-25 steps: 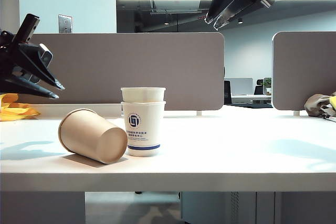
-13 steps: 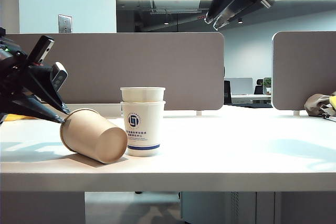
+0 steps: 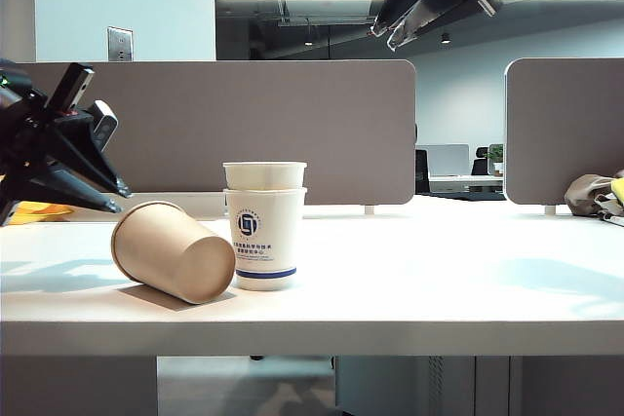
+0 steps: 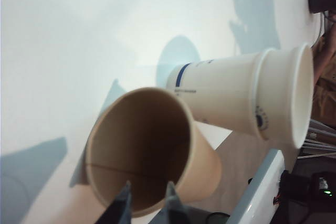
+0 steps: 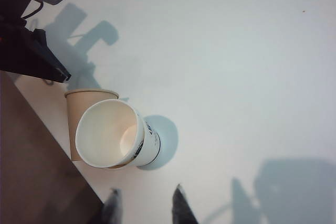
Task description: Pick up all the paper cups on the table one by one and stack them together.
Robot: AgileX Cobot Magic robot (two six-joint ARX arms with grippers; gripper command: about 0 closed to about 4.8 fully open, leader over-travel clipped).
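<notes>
A kraft-brown paper cup (image 3: 174, 251) lies on its side on the white table (image 3: 439, 280), its mouth toward the left. It touches two white paper cups (image 3: 265, 226) with blue logos, nested and standing upright. My left gripper (image 3: 117, 199) is open just left of the brown cup's rim. In the left wrist view the left gripper (image 4: 148, 190) has its tips in front of the brown cup's (image 4: 139, 150) open mouth, with the white cups (image 4: 247, 95) behind. My right gripper (image 3: 383, 38) hangs open high above; the right wrist view shows this gripper (image 5: 147, 195) over the white cups (image 5: 113, 132) and the brown cup (image 5: 84, 106).
Grey-brown partition panels (image 3: 322, 129) stand along the table's far edge. A yellow object (image 3: 34, 209) lies behind my left arm, and a bundle of cloth (image 3: 595, 194) sits at the far right. The table's thick front edge (image 3: 312, 338) runs across the near side.
My left gripper has come down and to the right, up to the brown cup's mouth. The cups stay put, and my right gripper has only turned slightly.
</notes>
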